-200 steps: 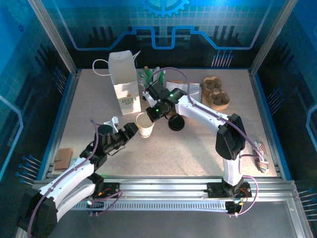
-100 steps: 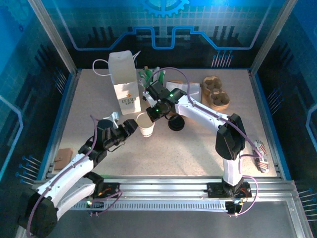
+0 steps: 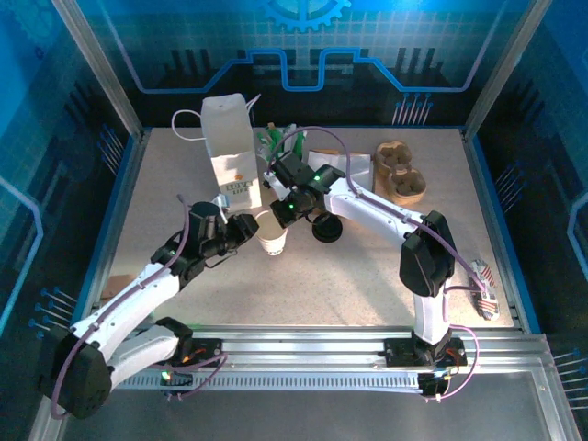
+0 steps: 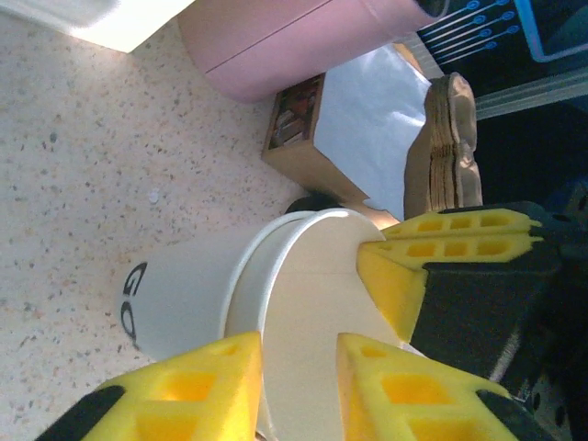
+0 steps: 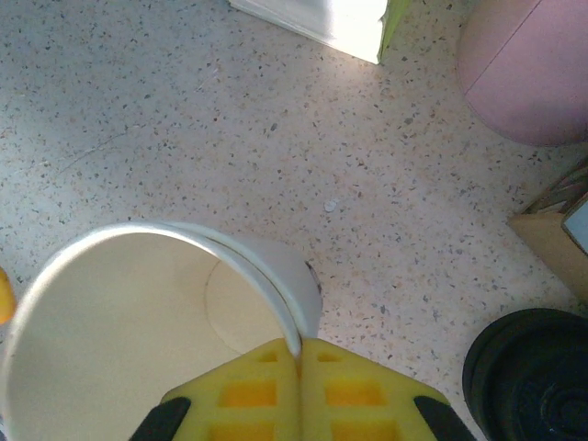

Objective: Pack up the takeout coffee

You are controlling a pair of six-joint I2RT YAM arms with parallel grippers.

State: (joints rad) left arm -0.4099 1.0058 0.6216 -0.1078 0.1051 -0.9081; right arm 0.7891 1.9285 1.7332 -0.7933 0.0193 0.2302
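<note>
Left wrist: paper cup (image 4: pixel 188 285) shows black lettering (image 4: pixel 134 304), seemingly "GO".

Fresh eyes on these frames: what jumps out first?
The white paper cup stands open at mid-table with both arms on it. The right gripper is pinched shut on its rim, and the left gripper straddles the rim's left side with a gap between its fingers. The black lid lies just right of the cup, and the tall white bag stands behind it.
</note>
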